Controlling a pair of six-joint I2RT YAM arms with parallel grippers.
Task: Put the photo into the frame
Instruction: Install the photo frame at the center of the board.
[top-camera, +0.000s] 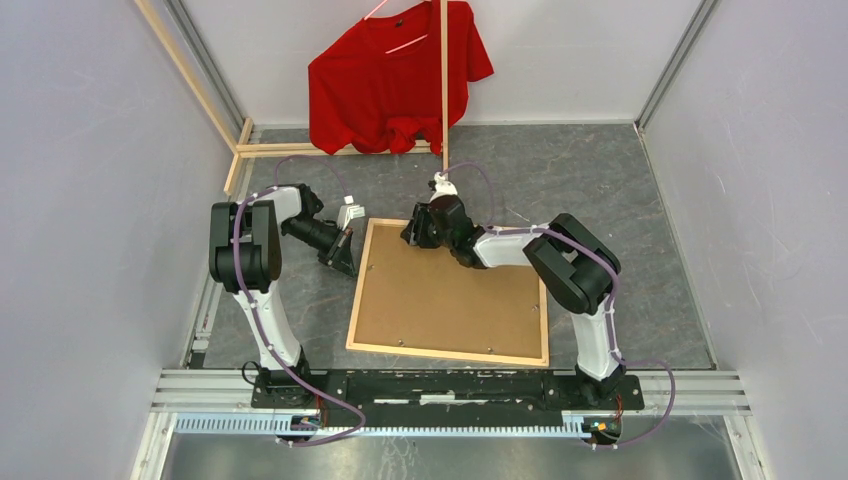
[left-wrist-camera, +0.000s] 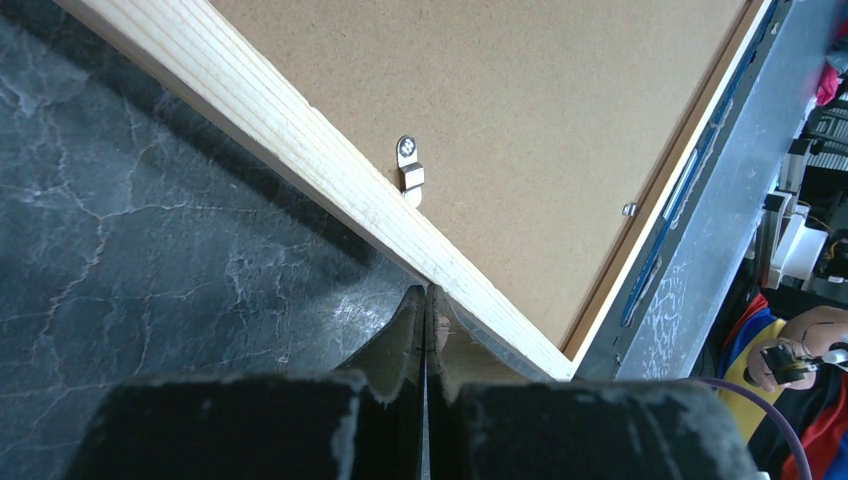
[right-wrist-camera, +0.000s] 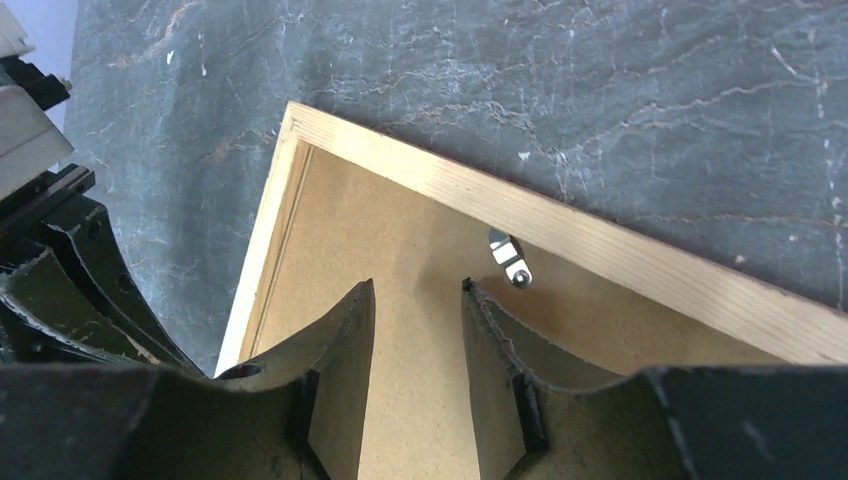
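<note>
Dark grey marbled tabletop (top-camera: 620, 200) with a rectangular light-wood picture frame (top-camera: 450, 354) lying back-side up between two arms.
Brown hardboard backing board (top-camera: 450, 290) fills the frame; a small metal turn clip (right-wrist-camera: 510, 258) sits by its far rail. Left gripper (left-wrist-camera: 427, 300), angled down from a raised elbow, has its fingers pressed together, seemingly touching the frame's left rail. Right gripper (right-wrist-camera: 418, 285), reaching over the board's far-left corner, holds its fingers apart, gripping nothing.

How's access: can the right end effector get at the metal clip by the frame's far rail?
Probably yes. The right end effector hangs open over the backing board, with the clip just ahead of it and nothing between. The left end effector sits shut at the frame's left rail.
</note>
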